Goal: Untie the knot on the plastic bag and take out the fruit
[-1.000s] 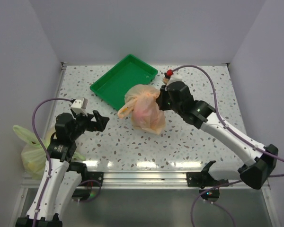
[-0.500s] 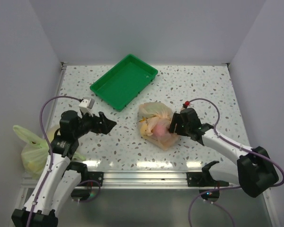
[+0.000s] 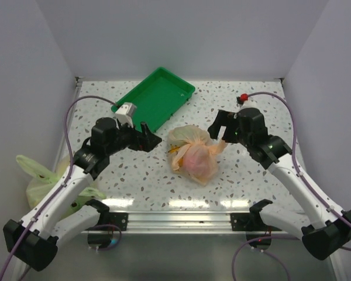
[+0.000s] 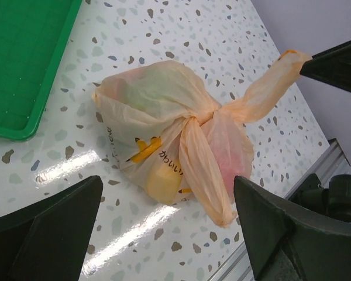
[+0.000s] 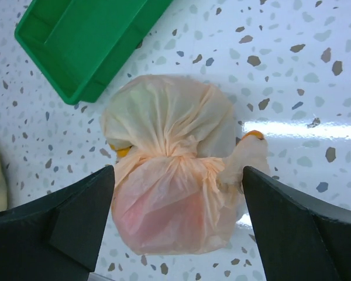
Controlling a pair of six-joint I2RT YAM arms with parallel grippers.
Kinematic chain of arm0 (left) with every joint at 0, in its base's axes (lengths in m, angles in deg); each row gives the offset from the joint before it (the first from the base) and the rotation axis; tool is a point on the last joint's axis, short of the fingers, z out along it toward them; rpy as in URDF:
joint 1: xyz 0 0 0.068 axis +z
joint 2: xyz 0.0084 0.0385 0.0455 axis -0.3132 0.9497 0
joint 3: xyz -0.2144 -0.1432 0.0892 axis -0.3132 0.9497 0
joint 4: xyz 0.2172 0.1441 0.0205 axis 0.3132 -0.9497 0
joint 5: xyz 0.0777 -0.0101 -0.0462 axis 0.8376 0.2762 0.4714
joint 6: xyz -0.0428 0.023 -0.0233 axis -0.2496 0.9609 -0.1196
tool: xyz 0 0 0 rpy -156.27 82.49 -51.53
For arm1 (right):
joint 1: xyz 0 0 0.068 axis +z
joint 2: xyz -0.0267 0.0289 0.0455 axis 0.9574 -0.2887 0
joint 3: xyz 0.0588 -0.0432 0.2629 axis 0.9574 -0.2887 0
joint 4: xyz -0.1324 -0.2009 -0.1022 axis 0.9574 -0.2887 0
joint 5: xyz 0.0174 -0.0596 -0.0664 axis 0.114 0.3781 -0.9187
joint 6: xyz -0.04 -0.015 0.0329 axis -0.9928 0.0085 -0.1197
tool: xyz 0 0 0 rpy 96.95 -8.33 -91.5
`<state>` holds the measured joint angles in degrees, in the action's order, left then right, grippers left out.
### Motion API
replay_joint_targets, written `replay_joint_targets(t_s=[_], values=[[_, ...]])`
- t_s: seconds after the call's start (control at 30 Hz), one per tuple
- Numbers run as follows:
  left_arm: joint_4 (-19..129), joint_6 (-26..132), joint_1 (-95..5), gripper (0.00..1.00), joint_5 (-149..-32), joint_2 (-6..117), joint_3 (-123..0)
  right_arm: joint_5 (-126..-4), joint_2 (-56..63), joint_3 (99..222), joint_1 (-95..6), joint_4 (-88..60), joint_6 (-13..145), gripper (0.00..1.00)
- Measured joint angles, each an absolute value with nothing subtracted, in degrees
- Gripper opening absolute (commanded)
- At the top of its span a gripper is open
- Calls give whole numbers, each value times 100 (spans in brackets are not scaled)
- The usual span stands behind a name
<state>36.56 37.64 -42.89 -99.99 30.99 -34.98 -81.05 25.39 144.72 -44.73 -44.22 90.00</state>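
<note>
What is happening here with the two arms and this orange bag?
Two robot arms are working on a tied pale orange plastic bag that lies on the table near the green tray. Both grippers are open. The left gripper hovers at the bag's left, apart from it. The right gripper is at its right, where a loose tail of film reaches up to it. The knot is tied, and the fruit is inside.

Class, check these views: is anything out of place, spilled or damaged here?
Only the yellow-green bag, slumped at the table's near-left edge, apart from the work. The orange bag is intact and knotted; nothing spilled.
</note>
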Motion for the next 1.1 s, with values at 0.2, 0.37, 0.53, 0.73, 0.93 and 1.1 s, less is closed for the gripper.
replay_joint_targets(t_s=[0.2,0.37,0.53,0.73,0.93,1.1], values=[[3720,3569,-4936,100,-9288,3956,-4245,-7639,2073,14498,-4230,-4474,9393,87],[3685,3392,-5339,100,-8672,4366,-4466,-7779,1415,14533,-3704,-4551,9542,93],[3576,3274,-5583,100,-8228,4544,-4586,-8601,1273,15349,-3634,-5167,9349,99],[3366,3220,-5662,100,-7892,4541,-4588,-9431,1210,17167,-3645,-5585,8827,98],[3191,3301,-5791,100,-7636,4476,-4612,-8747,1188,17226,-3651,-5858,8875,93],[3191,3312,-5808,100,-7435,4386,-4615,-8249,1155,15963,-3649,-5486,9273,82]])
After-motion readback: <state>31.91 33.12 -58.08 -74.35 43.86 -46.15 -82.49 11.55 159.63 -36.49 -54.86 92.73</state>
